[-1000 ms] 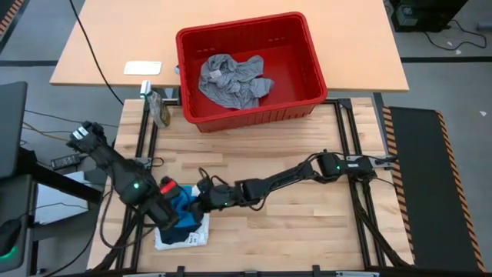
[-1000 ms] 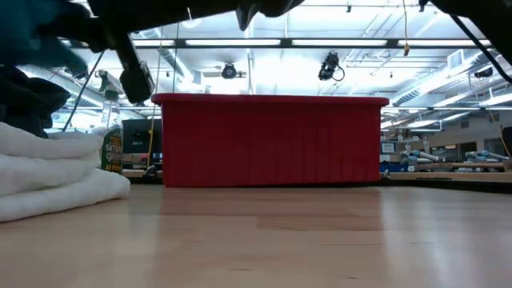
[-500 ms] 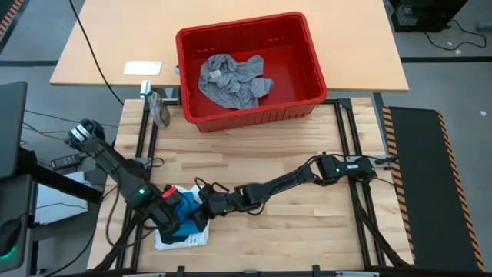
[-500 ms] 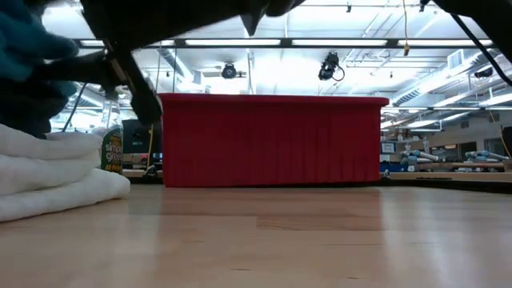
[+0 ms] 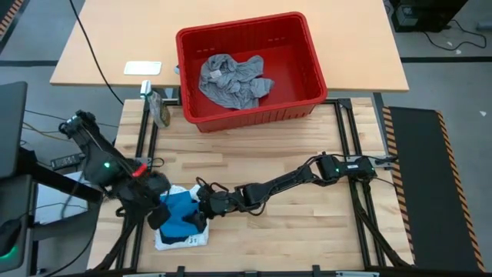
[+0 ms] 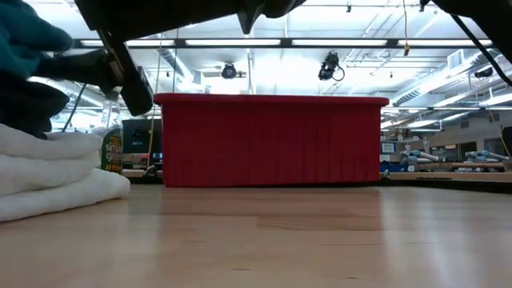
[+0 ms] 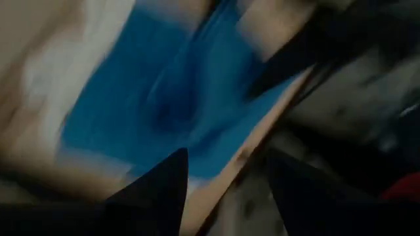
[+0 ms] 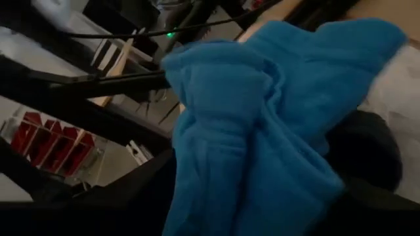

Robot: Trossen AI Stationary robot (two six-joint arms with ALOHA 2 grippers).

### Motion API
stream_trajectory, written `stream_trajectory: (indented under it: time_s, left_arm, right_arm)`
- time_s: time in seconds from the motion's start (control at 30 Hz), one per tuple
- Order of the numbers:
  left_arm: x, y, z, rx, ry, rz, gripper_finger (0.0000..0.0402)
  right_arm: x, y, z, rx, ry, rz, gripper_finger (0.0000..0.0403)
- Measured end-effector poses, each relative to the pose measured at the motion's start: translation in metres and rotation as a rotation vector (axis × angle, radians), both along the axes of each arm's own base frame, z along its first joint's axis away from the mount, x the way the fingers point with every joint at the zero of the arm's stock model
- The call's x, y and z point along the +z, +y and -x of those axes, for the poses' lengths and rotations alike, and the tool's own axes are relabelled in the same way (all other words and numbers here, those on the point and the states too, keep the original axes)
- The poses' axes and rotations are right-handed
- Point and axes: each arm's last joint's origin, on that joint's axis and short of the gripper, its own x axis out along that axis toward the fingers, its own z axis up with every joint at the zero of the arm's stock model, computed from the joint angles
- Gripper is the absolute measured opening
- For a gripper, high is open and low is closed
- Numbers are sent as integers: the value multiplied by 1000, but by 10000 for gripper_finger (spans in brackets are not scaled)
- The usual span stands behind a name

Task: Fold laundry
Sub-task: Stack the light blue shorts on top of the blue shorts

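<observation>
A bright blue garment (image 5: 179,217) lies crumpled on top of a folded white garment (image 5: 178,239) at the table's near left. In the low view the blue garment (image 6: 22,40) sits over a dark layer on the white folds (image 6: 48,172). My left gripper (image 5: 156,213) hangs open just left of and above the blue cloth (image 7: 151,98). My right gripper (image 5: 199,211) reaches in level from the right, open, with the blue cloth (image 8: 262,131) bunched right in front of its fingers. A grey garment (image 5: 231,81) lies in the red basket (image 5: 238,28). My left gripper touches nothing. My right gripper stands against the blue garment's right side, coming level from the table's right; the cloth fills the space between its fingers, and I cannot tell whether they touch it.
The red basket (image 6: 268,140) stands at the table's far edge, across the middle. A spray bottle (image 5: 160,111) stands left of it. A white card (image 5: 143,68) lies on the table behind. Bare wood lies between the stack and the basket and over the table's right half.
My left gripper has risen off the blue garment, tipping more steeply downward. The blue garment, covered by both grippers before, now lies more exposed on the white one. My right gripper has kept its place.
</observation>
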Motion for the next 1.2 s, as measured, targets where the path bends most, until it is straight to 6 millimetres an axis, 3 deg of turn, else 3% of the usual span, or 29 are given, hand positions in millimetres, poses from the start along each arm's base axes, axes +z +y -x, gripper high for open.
stream_trajectory:
  time_s: [0.07, 0.13, 0.3, 0.43, 0.7, 1.0, 1.1, 1.2]
  left_arm:
    - [13, -2, -4, -8, -171, -51, 201]
    - [11, -7, -9, -50, -267, -102, 191]
    - [-37, -18, -16, -76, -198, -102, 154]
    - [-56, -30, -16, -84, -250, -14, 133]
    - [-117, -22, 1, -13, -187, -140, 117]
    - [-130, -34, 10, -34, -312, -144, 116]
    - [-131, -36, 12, -68, -330, -180, 116]
    - [-131, -35, 13, -92, -338, -202, 116]
  right_arm:
    - [1, -1, 0, 10, -10, 17, 274]
    - [1, -2, -1, 22, -14, 23, 269]
    - [4, -3, -1, 30, -41, 54, 265]
    - [8, -3, 0, 39, -37, 97, 254]
    - [8, -7, 3, 58, 13, 223, 229]
    - [62, -1, 23, 90, -42, 585, 170]
    - [65, -8, 19, 178, -126, 638, 144]
    - [47, -20, 5, 286, -213, 602, 107]
